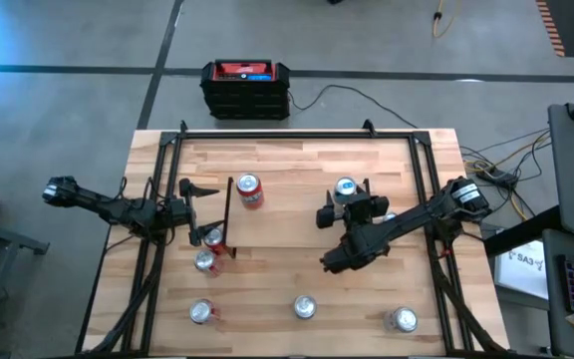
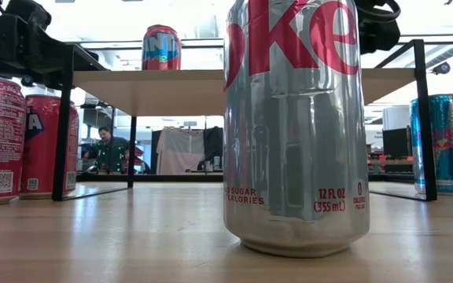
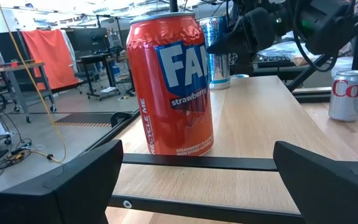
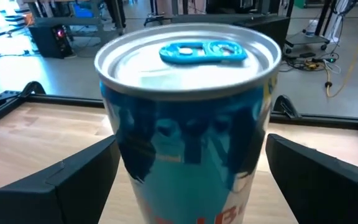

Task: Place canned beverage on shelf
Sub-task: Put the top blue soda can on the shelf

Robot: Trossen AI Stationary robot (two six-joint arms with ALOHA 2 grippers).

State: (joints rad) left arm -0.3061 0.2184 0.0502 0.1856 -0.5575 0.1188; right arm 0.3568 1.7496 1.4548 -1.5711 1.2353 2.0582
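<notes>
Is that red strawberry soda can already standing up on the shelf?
Yes, the red strawberry can stands upright on the shelf's wooden board.

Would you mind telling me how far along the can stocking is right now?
Done: one red Fanta can stands on the shelf. In hand: the open right gripper straddles a blue can at the shelf's far edge, not clamped. Left: six cans on the tabletop; the left gripper waits open.
</notes>
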